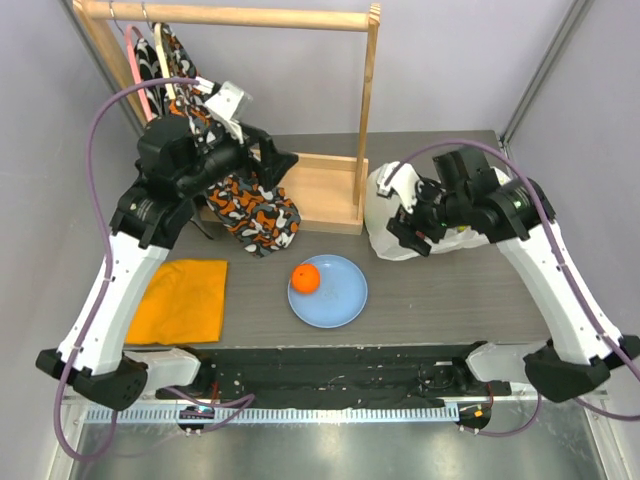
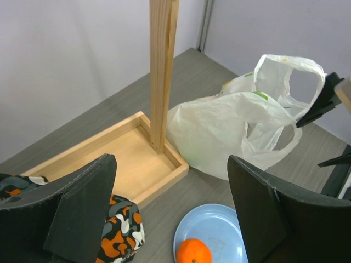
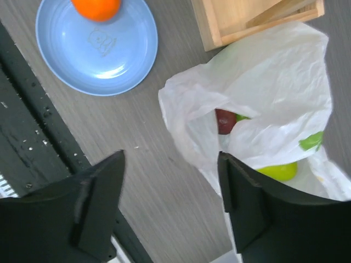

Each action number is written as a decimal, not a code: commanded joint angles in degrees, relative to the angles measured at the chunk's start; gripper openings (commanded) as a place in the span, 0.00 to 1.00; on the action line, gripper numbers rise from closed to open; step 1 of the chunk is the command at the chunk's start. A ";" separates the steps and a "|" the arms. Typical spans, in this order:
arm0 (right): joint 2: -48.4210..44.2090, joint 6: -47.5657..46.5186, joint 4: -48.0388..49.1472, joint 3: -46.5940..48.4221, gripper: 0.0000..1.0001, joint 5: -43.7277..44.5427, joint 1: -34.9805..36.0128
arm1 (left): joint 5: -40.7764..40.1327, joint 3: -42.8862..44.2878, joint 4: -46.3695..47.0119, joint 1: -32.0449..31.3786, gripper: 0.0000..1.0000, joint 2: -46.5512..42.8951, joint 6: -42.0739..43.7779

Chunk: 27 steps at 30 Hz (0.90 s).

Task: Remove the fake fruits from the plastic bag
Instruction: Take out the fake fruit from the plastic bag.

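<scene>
white crinkly bag at right of the desk, mouth slumped; red apple and green fruit inside, orange on plate. we find right gripper above it, wide open, empty; left gripper likewise. risk, we judge: jaws snag loose film, dragging bag or dropping fruit.

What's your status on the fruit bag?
Left gripper open, empty. Right gripper open above plastic bag. Orange on plate; red fruit, green fruit in bag. No obstruction.
</scene>
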 commanded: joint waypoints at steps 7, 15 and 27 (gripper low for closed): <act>0.80 -4.44 4.04 -11.24 0.62 1.80 -11.43 | 3.63 3.86 0.39 -0.19 0.86 3.72 -2.28; 7.30 -7.76 3.03 -3.47 0.61 -5.97 -24.42 | 3.81 2.36 -1.80 -1.68 0.85 4.43 0.35; -4.54 -5.32 -7.29 4.03 0.64 -8.31 -24.44 | 3.63 0.69 -2.60 -10.02 0.84 8.46 4.05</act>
